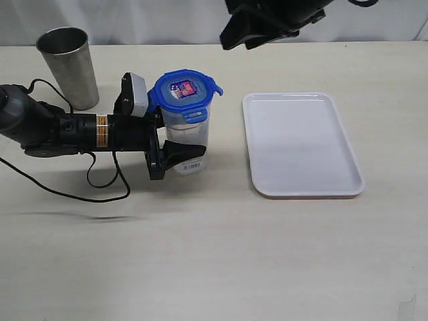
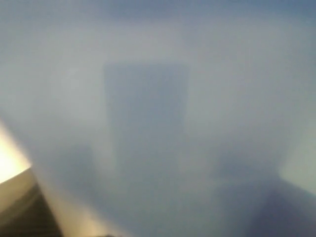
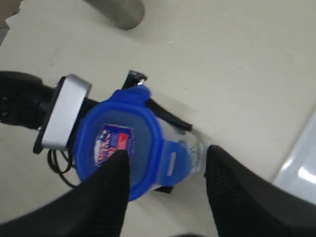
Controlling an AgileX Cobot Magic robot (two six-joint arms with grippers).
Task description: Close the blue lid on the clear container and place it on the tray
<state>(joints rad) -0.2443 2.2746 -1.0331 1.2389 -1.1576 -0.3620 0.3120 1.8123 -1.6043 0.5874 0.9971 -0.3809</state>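
As left claw (image 1: 188, 150) clasps it, clear container (image 1: 191, 132) stands.

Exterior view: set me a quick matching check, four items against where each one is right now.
Things:
1. blue lid
2. clear container
3. tray
4. steel cup

Places:
A. lying flat, to the right of the clear container
B. standing upright at the far left of the view
C. gripped low down by the left claw
D. sitting on top of the clear container

Pairs: 1-D, 2-C, 3-A, 4-B
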